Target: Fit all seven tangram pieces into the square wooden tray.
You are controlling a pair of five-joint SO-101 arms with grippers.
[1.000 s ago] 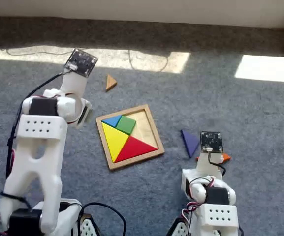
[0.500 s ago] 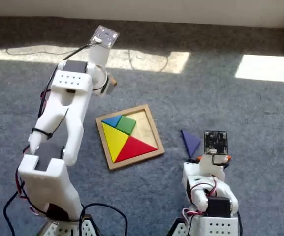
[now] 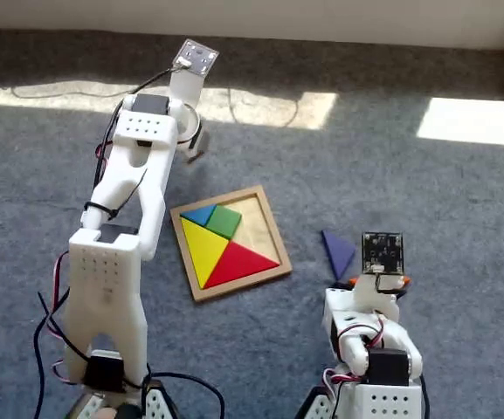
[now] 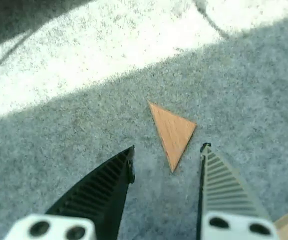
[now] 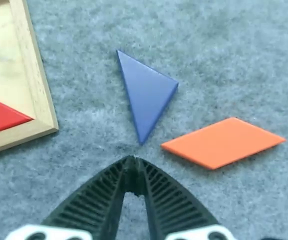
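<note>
Grey carpet (image 3: 426, 201) covers the whole floor in the high view. We see the left arm (image 3: 120, 236) stretched up the left side of the frame, its left gripper (image 4: 168, 147) part open and holding nothing, fingertips on either side of the tip of a small wood-coloured triangle (image 4: 172, 131) lying flat. Right arm (image 3: 369, 340) sits lower right, right gripper (image 5: 134, 160) closed and empty, just short of a violet triangle (image 5: 146, 92) and an orange parallelogram (image 5: 223, 141). Square wooden tray (image 3: 245, 282) is at frame centre, tilted, holding a yellow triangle (image 3: 203, 249), a red triangle (image 3: 241, 260), a green square (image 3: 224, 220) and a blue triangle (image 3: 199, 214); its right part is bare.
</note>
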